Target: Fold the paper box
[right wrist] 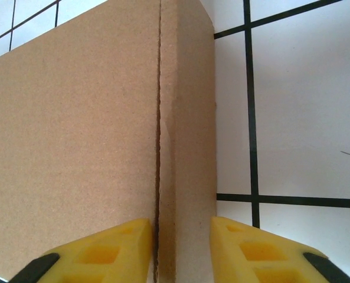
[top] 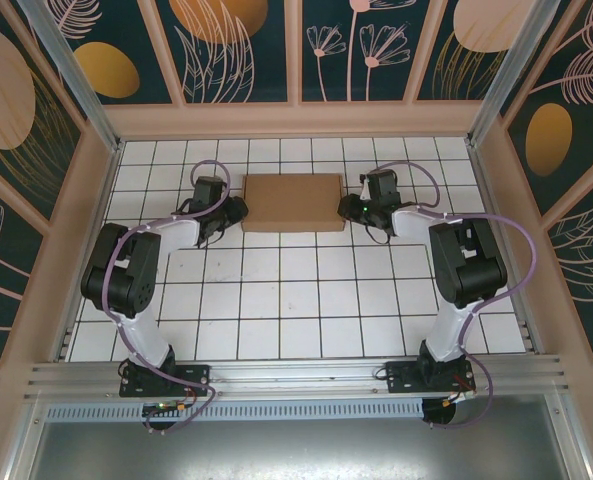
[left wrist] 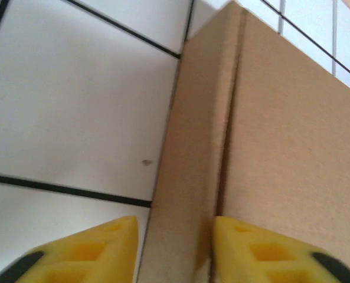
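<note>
So the paper box (top: pixel 293 202) was lying shut and flat toward the far middle of the tiled table (top: pixel 276 300), with one arm at each short end. The left gripper (left wrist: pixel 176 250) and right gripper (right wrist: pixel 180 247) both had their yellow fingers (left wrist: pixel 86 253) partway apart, lined up with the end wall on their side of the box. I couldn't tell if they were pinching cardboard or just parked next to it. My worry: the lid seam (right wrist: pixel 159 118) ran right along that edge, so a fingertip could've snagged it and popped the lid up. And if one arm had shoved harder than the other, the box looked light enough to skid or get a wall dented.
</note>
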Available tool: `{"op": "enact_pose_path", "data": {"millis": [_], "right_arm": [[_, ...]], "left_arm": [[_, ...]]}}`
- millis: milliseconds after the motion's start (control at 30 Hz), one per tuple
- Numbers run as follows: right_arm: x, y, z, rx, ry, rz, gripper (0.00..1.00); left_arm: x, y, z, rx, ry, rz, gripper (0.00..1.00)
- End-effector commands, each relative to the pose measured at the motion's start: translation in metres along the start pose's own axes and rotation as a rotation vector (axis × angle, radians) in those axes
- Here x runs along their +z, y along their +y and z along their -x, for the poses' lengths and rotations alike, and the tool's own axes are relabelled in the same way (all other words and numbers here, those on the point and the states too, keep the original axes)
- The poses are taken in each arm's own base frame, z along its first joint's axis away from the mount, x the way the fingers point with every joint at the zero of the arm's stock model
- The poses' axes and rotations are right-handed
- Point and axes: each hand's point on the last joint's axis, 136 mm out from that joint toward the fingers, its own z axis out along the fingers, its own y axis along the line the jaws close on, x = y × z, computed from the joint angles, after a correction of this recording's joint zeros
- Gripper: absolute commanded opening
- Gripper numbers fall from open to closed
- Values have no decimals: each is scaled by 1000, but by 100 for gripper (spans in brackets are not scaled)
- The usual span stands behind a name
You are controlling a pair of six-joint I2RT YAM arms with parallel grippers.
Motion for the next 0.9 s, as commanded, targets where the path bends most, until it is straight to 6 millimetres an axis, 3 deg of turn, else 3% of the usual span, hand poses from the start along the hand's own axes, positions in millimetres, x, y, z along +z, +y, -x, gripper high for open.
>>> {"op": "enact_pose_path", "data": {"millis": [0, 33, 67, 100, 133, 200, 267, 367, 433, 500, 567, 633, 767, 867], "right_arm": [[-17, 7, 2, -31, 4, 3, 41], [-24, 13, 9, -42, -21, 9, 47], [-36, 18, 19, -53, -57, 11, 58], [-48, 25, 30, -63, -97, 15, 74], [-61, 31, 40, -73, -137, 22, 97], [-92, 42, 64, -79, -235, 27, 99], [-127, 50, 83, -94, -347, 19, 99], [-176, 55, 98, -146, -497, -24, 99], [-197, 55, 100, -167, -559, -38, 99], [-216, 42, 99, -172, -665, -90, 99], [-227, 30, 93, -223, -770, -125, 99], [-232, 19, 81, -316, -846, -165, 99], [-218, -11, 50, -444, -908, -245, 99], [-210, -33, 25, -517, -975, -293, 99]], "left_arm": [[-16, 2, -4, 44, 35, 52, 54], [-25, -5, 13, 74, -9, 62, 66], [-40, -9, 32, 100, -71, 96, 87], [-55, -14, 51, 125, -131, 120, 99], [-68, -19, 67, 147, -181, 126, 99], [-103, -25, 98, 163, -296, 140, 99], [-140, -38, 117, 199, -407, 85, 99], [-193, -59, 121, 347, -573, -41, 99], [-220, -52, 124, 341, -685, -27, 99], [-241, -23, 126, 294, -817, 81, 99], [-244, 0, 117, 396, -892, 185, 99], [-234, 17, 101, 496, -915, 215, 99], [-206, 59, 67, 596, -913, 224, 99], [-178, 102, 64, 462, -855, 300, 99]]}}
